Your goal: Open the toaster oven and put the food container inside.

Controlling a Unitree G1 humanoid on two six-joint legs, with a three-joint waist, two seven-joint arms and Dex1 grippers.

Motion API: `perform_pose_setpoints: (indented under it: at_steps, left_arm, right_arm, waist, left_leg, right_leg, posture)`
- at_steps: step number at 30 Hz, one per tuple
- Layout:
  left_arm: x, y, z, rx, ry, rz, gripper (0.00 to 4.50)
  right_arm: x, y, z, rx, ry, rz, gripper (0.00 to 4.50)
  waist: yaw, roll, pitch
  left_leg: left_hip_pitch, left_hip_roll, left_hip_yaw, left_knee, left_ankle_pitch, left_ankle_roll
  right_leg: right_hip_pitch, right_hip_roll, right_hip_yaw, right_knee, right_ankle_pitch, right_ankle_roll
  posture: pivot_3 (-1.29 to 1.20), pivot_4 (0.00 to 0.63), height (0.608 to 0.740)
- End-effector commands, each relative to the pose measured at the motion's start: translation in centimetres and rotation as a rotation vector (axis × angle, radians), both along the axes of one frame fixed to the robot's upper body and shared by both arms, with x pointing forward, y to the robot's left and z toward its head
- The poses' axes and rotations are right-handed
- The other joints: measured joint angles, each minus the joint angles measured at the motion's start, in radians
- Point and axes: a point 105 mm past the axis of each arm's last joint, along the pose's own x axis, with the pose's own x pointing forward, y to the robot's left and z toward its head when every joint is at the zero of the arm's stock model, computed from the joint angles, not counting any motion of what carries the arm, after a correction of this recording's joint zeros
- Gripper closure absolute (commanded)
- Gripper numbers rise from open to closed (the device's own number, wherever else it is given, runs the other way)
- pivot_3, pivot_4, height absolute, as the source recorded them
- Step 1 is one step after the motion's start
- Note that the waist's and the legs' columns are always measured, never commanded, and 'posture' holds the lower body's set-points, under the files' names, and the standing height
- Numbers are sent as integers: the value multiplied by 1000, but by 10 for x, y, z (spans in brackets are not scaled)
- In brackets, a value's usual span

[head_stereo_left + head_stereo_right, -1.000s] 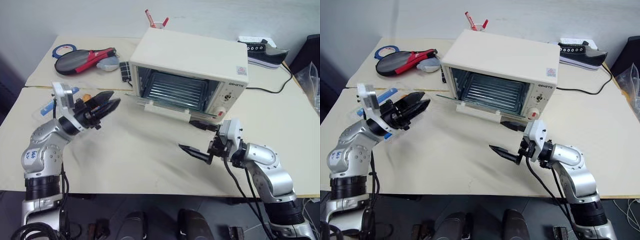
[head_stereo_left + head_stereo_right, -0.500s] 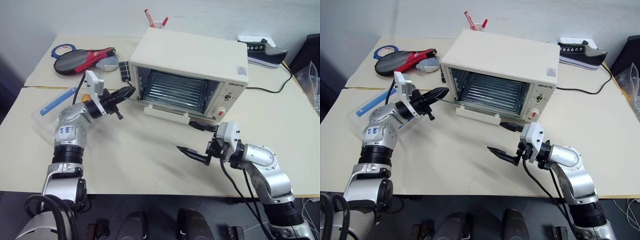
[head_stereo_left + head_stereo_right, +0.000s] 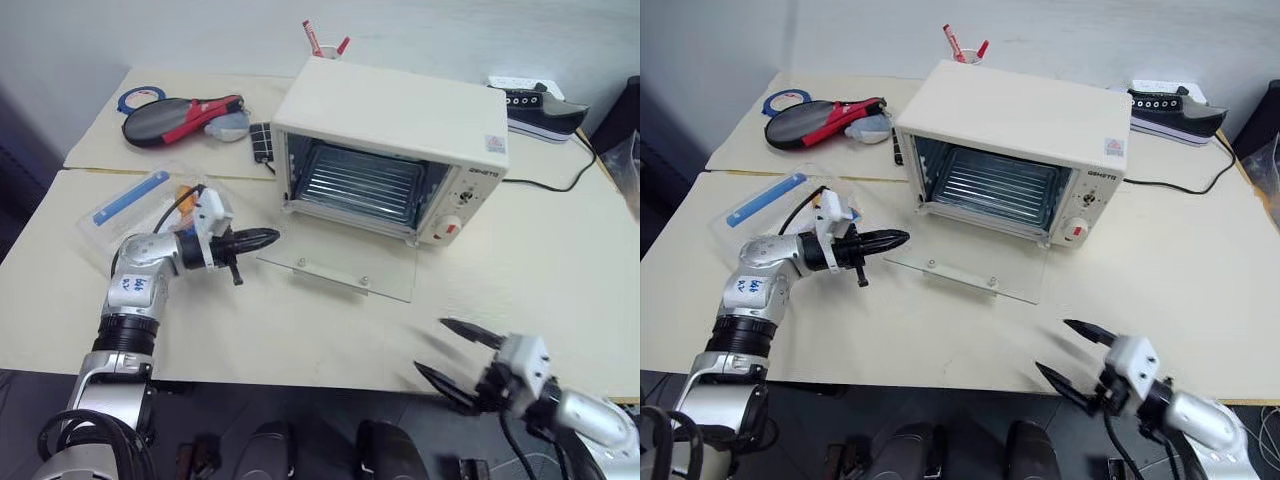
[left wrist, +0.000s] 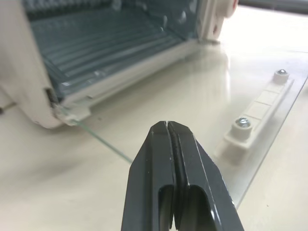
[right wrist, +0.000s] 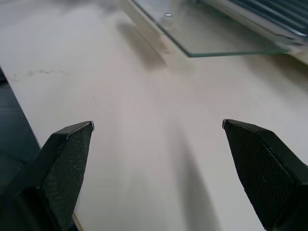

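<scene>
The cream-white toaster oven point(image 3: 395, 130) stands mid-table, its wire rack point(image 4: 106, 38) showing. Its glass door point(image 3: 340, 265) lies flat open on the table, handle point(image 4: 255, 122) at the near edge. The food container point(image 3: 130, 205), clear with a blue strip and orange food inside, rests on the table to the oven's left, behind my left arm. My left gripper point(image 3: 272, 236) is shut on nothing, its tip level at the door's left corner point(image 4: 166, 124). My right gripper point(image 3: 430, 345) hangs open and empty at the table's near edge, short of the door point(image 5: 158, 125).
At the back left lie a table tennis paddle point(image 3: 170, 112) and a tape roll point(image 3: 137, 98). A cup of pens point(image 3: 322, 45) stands behind the oven. A shoe point(image 3: 540, 103) and a black cable point(image 3: 545, 180) are at the back right.
The oven door has dropped flat onto the table. My left gripper has shut and swung down to the door's left corner. My right gripper has pulled back to the near table edge.
</scene>
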Motion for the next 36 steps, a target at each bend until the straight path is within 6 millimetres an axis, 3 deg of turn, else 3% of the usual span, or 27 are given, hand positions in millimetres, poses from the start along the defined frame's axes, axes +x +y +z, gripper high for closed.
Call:
perform_pose_setpoints:
  at_steps: [1, 4, 8, 11, 13, 17, 20, 22, 24, 28, 32, 36]
  left_arm:
    - [-4, -6, -5, 36, -17, 12, 4469]
    - [-12, -4, -18, 86, 1, 1, 4469]
    - [-20, 9, -18, 59, -13, 68, 3655]
    - [-33, 19, -3, -65, -36, 97, 2714]
    - [-49, 32, 20, -183, -118, 119, 2185]
    - [-93, 81, 45, -301, -193, 296, 959]
    - [-131, 126, 42, -308, -189, 525, 70]
    - [-150, 151, 41, -331, -173, 668, 31]
    - [-170, 190, 32, -354, -149, 868, 31]
    - [-189, 231, 17, -369, -33, 1145, 31]
    - [-178, 237, 30, -463, 0, 1172, 31]
    - [-141, 236, 47, -536, 87, 1180, 31]
  right_arm:
    - [6, -7, 23, 58, -87, -35, 0]
    - [20, -1, 41, 68, -173, -27, 0]
    - [38, 24, 63, 135, -223, 74, 0]
    - [44, 43, 74, 174, -237, 167, 0]
    - [47, 58, 82, 196, -245, 252, 0]
    - [48, 81, 87, 214, -239, 411, 0]
    - [49, 90, 90, 209, -253, 482, 0]
    - [50, 93, 93, 216, -260, 507, 0]
    - [50, 98, 92, 215, -257, 545, 0]
    - [50, 103, 85, 204, -246, 596, 0]
    - [51, 103, 84, 205, -251, 603, 0]
    - [52, 100, 81, 192, -232, 597, 0]
  waist:
    - [-4, 0, 0]
    - [-5, 0, 0]
    - [-7, 1, -1]
    - [-10, 1, -1]
    - [-17, 1, 0]
    - [-23, 1, 0]
    - [-25, 1, 0]
    - [-24, 1, 0]
    - [-15, 0, 0]
    - [3, 0, -1]
    - [6, 0, -1]
    - [6, -1, -1]
  left_leg:
    - [1, 1, 1, -1, 0, 0]
    - [2, 4, 2, -1, 0, -1]
    - [2, 5, 3, -1, -1, -2]
    - [2, 7, 3, -1, -1, -3]
    - [2, 7, 3, 0, -1, -3]
    - [1, 9, 2, 0, -2, -4]
    - [2, 10, 1, -1, -3, -4]
    - [2, 10, 2, -1, -4, -4]
    - [2, 10, 1, 0, -4, -3]
    - [2, 9, 0, 2, -7, -2]
    - [1, 9, 0, 2, -7, -3]
    - [1, 9, -1, 2, -7, -4]
  right_leg:
    - [0, 0, 1, 0, 0, 0]
    - [0, 2, 2, 0, 0, 0]
    - [0, 3, 3, 0, 0, -1]
    - [-1, 4, 3, 0, 0, -1]
    - [-1, 4, 2, 0, 0, -2]
    - [-1, 4, 2, -1, 0, -2]
    - [-1, 5, 2, -2, -1, -3]
    - [0, 5, 3, -3, -1, -3]
    - [0, 4, 2, -3, -1, -3]
    - [1, 4, 1, -4, -1, -4]
    - [0, 4, 5, -2, -1, -4]
    - [0, 4, 8, -1, -1, -5]
  posture:
    - [0, 150, 740]
    - [0, 150, 740]
    - [0, 150, 740]
    - [0, 150, 740]
    - [0, 150, 740]
    - [0, 150, 740]
    - [0, 150, 740]
    - [0, 150, 740]
    - [0, 150, 740]
    - [0, 150, 740]
    - [0, 150, 740]
    - [0, 150, 740]
